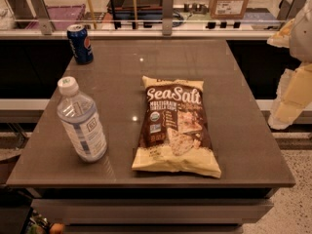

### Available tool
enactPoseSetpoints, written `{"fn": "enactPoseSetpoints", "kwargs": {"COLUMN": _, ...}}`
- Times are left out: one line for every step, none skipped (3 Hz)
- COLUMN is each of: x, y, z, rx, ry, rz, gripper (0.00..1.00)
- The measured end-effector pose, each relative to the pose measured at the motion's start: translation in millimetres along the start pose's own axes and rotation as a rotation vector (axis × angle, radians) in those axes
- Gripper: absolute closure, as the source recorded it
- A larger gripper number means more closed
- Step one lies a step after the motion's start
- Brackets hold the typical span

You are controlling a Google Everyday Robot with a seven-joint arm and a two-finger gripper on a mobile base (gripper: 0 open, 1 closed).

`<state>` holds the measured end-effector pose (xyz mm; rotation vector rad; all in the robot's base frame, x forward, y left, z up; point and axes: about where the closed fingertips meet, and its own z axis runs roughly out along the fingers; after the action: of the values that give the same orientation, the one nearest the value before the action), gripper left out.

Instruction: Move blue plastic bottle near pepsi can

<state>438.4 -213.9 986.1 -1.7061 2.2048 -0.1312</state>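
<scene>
Gripper: hanging at the far right of the view, just beyond the right edge of the table, forming the lowest end of a pale cream arm. Sitting well above the tabletop, well apart from everything on it and touching none of it. Impossible to tell how wide it is opening, but it is gripping nothing.

Arm: coming down from the upper right corner in stacked, blocky segments, bending slightly leftward on the way down and pointing mostly downward. Partly running out of view at the right border.

Blue plastic bottle: standing on its base on the near-left part of the table, white cap on top, pale label wrapping its middle. Resting free, with nothing grasping it.

Pepsi can: standing upright at the far-left corner of the table, logo facing the camera. Sitting well apart from the bottle, with bare tabletop lying between them.

Chip bag: lying flat, face up, around the middle of the table, near the bottle's right side without touching it.

Cardboard box: sitting on the counter beyond the table's far edge.
</scene>
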Motion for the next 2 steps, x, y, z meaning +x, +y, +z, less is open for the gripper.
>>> {"fn": "enactPoseSetpoints", "kwargs": {"x": 0.0, "y": 0.0, "z": 0.0, "rx": 0.000, "ry": 0.000, "rz": 0.000, "gripper": 0.00}}
{"fn": "enactPoseSetpoints", "kwargs": {"x": -5.4, "y": -0.4, "z": -2.9, "rx": 0.014, "ry": -0.021, "rz": 0.006, "gripper": 0.00}}
